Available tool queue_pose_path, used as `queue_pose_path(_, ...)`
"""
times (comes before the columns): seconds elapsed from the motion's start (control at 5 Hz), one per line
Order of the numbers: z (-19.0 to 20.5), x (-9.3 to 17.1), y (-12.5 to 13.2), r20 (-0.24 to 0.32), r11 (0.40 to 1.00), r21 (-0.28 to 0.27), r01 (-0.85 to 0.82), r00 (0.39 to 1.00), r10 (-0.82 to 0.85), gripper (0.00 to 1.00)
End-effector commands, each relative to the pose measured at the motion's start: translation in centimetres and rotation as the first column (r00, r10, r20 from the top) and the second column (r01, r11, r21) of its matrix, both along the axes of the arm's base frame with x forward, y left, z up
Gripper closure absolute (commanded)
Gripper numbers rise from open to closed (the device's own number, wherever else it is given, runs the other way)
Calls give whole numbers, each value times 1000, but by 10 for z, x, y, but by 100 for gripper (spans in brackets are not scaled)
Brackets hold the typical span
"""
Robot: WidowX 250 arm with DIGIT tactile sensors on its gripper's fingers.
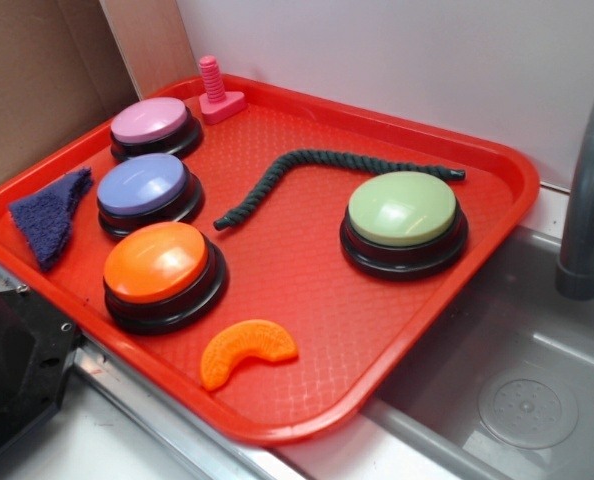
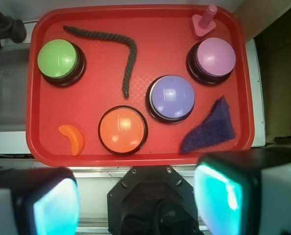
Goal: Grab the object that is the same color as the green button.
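Observation:
A dark green twisted rope point(image 1: 307, 172) point(image 2: 122, 51) lies in a curve across the middle of the red tray point(image 1: 497, 165) point(image 2: 140, 149). The pale green button point(image 1: 403, 210) point(image 2: 58, 58) sits on its black base beside the rope's far end. In the wrist view my gripper point(image 2: 138, 198) hangs high above the tray's near edge, open wide, with nothing between its fingers point(image 2: 219, 196). It is far from the rope. The gripper does not show in the exterior view.
On the tray also stand an orange button point(image 1: 159, 265) point(image 2: 122, 129), a blue button point(image 1: 143, 187) point(image 2: 171, 97) and a pink button point(image 1: 151, 122) point(image 2: 214, 57). An orange slice toy point(image 1: 245, 349) point(image 2: 72, 138), a blue cloth scrap point(image 1: 49, 213) point(image 2: 210, 127) and a pink bolt point(image 1: 215, 92) point(image 2: 206, 20) lie there. A sink point(image 1: 517, 390) and faucet point(image 1: 587, 200) are alongside.

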State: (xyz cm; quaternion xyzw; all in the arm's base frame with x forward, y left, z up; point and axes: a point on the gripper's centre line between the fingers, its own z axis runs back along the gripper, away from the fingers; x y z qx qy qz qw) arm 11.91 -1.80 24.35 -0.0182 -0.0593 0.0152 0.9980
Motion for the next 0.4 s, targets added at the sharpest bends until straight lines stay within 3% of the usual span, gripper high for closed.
queue_pose_path(0.0, 0, 0, 0, 0, 1000, 0, 0, 1000, 0, 0)
queue_pose_path(0.2, 0, 23, 4, -12, 1000, -11, -13, 1000, 13, 0)
